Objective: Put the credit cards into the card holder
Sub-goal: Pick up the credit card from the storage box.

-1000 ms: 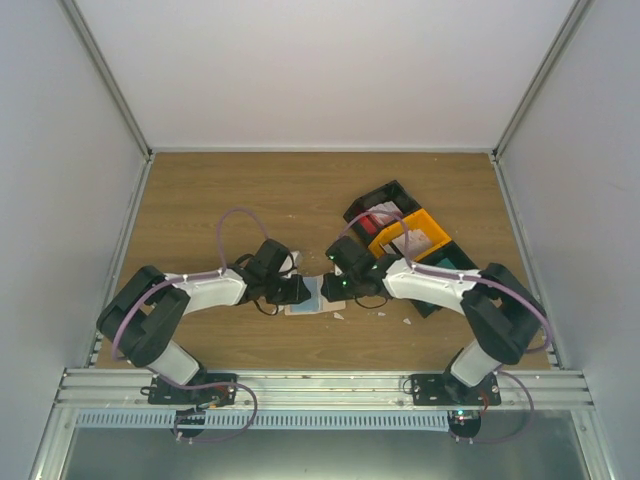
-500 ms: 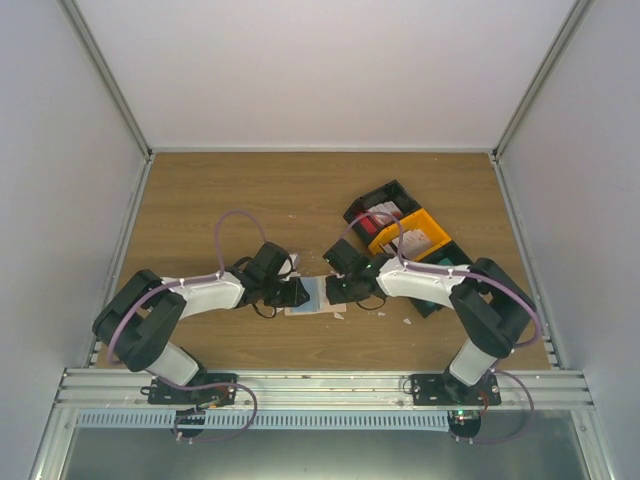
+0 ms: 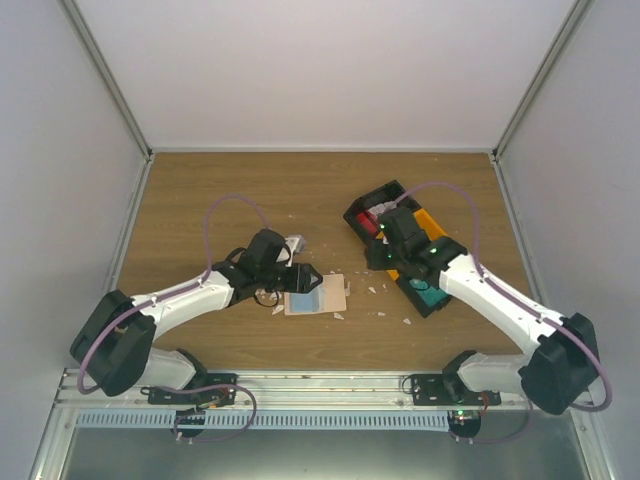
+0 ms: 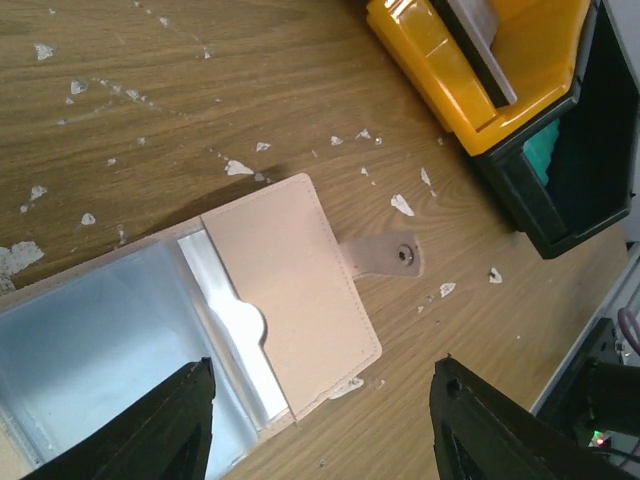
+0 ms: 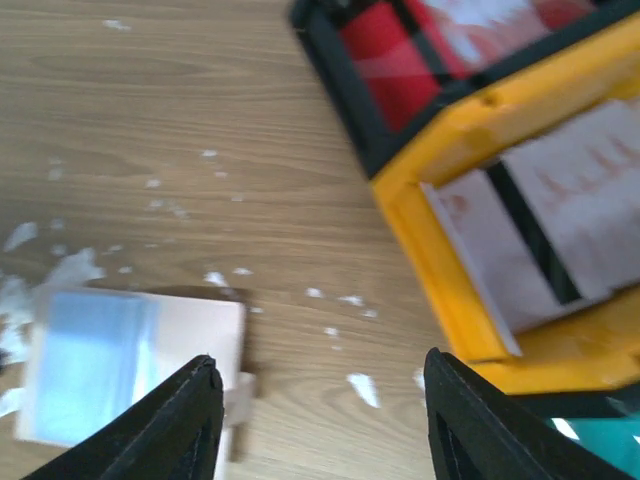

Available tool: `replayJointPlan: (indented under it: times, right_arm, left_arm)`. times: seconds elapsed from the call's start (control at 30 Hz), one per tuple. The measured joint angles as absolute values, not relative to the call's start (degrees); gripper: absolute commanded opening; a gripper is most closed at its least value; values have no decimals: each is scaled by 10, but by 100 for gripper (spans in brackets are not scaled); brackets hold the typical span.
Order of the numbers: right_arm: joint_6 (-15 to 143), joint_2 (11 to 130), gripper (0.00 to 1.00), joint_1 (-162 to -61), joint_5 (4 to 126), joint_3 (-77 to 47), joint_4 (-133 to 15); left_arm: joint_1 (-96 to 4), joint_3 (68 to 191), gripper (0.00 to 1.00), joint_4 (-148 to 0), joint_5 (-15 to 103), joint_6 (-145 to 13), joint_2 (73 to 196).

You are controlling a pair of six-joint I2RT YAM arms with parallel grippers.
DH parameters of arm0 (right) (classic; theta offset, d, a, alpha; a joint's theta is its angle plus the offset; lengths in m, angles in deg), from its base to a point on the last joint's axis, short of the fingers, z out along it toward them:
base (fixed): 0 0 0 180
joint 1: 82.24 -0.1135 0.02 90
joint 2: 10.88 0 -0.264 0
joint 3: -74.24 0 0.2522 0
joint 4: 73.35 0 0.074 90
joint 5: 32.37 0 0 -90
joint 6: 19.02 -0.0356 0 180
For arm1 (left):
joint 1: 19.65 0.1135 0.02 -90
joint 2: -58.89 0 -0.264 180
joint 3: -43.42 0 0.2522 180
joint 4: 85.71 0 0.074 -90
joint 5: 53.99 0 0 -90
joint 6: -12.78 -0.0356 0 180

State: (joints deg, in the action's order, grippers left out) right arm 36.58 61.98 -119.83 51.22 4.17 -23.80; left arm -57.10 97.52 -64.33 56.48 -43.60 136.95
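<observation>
Card holder: the beige card holder (image 3: 335, 294) lies open and flat on the wooden table (image 3: 200, 200), a bit below the middle of the top view. In the left wrist view it fills the lower left (image 4: 290, 300). It has a tan pocket with a shiny pale blue sheet beside it.

Snap tab: the little snap tab (image 4: 385, 257) sticks out from the tan side toward the right of that frame. It lies flat on the wood.

Left gripper: the left gripper (image 3: 300, 277) is at the upper left edge of the card holder, over the blue part. Its two fingers (image 4: 170, 430) are wide apart with nothing between them. Neither one touches the sheet.

Right gripper: the right gripper (image 3: 385, 245) hangs over the bins, right of the middle in the top view and apart from the card holder. Its fingers (image 5: 190, 420) are spread and hold nothing.

Red cards: the red credit cards (image 5: 385, 40) sit in a black bin (image 5: 338, 85) at the top of the right wrist view, which is a bit blurry.

White and grey cards: these pale cards (image 5: 590, 180) lie in the yellow bin (image 5: 450, 130) on the right of the same view.

Teal cards: the teal cards (image 4: 545, 160) sit in a second black bin (image 4: 600, 120) at the right edge of the left wrist view, just below the yellow bin.

Scraps: small white scraps (image 4: 402, 204) are dotted on the wood between the card holder and the bins.
</observation>
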Motion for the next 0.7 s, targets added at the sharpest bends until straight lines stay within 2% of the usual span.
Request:
replayJointPlan:
  times: [0.17, 0.37, 0.57, 0.7]
  right_arm:
    - [434, 622, 66, -1134, 502, 44, -198]
    - [523, 730, 80, -1098, 506, -8, -193]
    - [582, 807, 81, -1072, 520, -26, -214]
    - [610, 848, 75, -1061, 542, -36, -222]
  left_arm:
    - [-571, 975, 63, -646, 565, -436, 1362]
    - [-572, 975, 63, -648, 570, -438, 1362]
    - [-572, 978, 62, -657, 579, -440, 1372]
    - [-572, 994, 62, -658, 585, -446, 1396]
